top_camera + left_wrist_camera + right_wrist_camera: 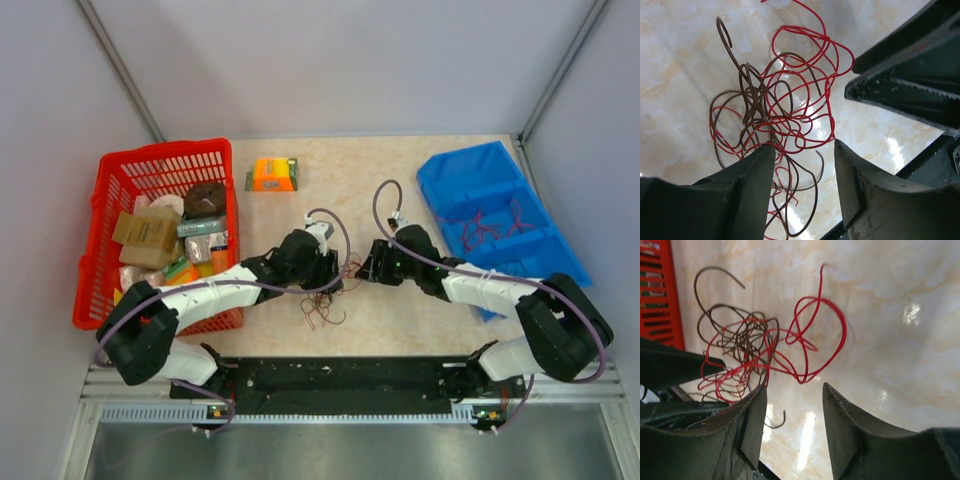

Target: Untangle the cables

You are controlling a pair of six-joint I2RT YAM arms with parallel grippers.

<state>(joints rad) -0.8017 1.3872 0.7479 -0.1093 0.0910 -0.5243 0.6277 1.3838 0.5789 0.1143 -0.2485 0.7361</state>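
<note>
Marbled beige table (340,170) is seen beneath the cables (780,115) — one tangle of red and brown strands, too knotted to be counted — bunched just ahead of two tools. The left gripper (802,150) is held spread, strands trailing between its fingers; the right gripper (794,390) is likewise spread, nothing pinched.

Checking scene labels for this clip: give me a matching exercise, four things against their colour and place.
Things:
1 basket
2 divided tray
3 small box
4 cables

Colour and place:
A thin red and brown, centre of the table
B red, left side
C blue, right side
D orange, far side

Pairs: 1-B, 2-C, 3-D, 4-A
</note>
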